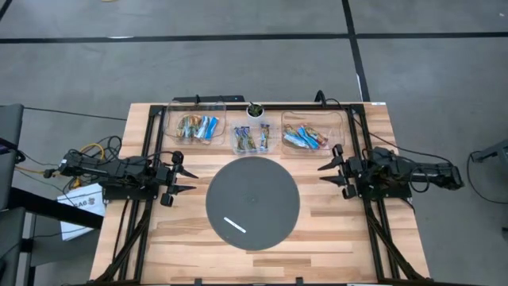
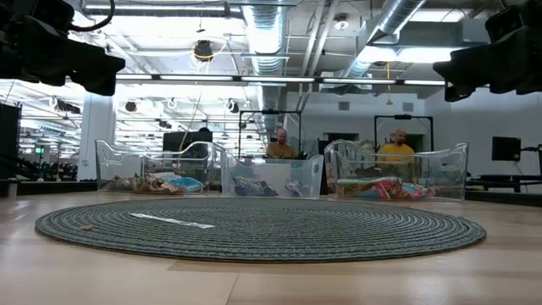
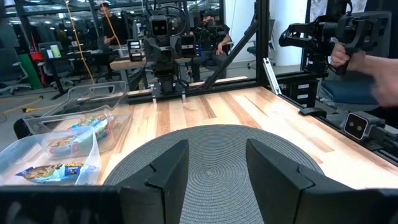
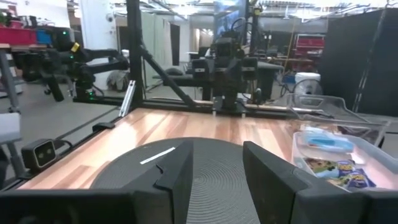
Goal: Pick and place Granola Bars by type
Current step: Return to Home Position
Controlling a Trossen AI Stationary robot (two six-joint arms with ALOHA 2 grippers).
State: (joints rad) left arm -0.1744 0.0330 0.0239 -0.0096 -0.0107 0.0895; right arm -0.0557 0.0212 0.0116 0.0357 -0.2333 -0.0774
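Note:
The granola bars lie in three clear bins along the table's far edge: a left bin, a smaller middle bin and a right bin. Blue and tan wrappers show in the left wrist view, and blue ones in the right wrist view. A round grey mat lies at the table's middle. My left gripper hovers open and level at the mat's left rim. My right gripper hovers open and level at its right rim. Nothing is between either pair of fingers.
A thin white strip lies on the mat's near left part. A small white cup stands behind the middle bin. Black frame rails run down both table sides. Off the table's edge, a person's hand holds a black control arm.

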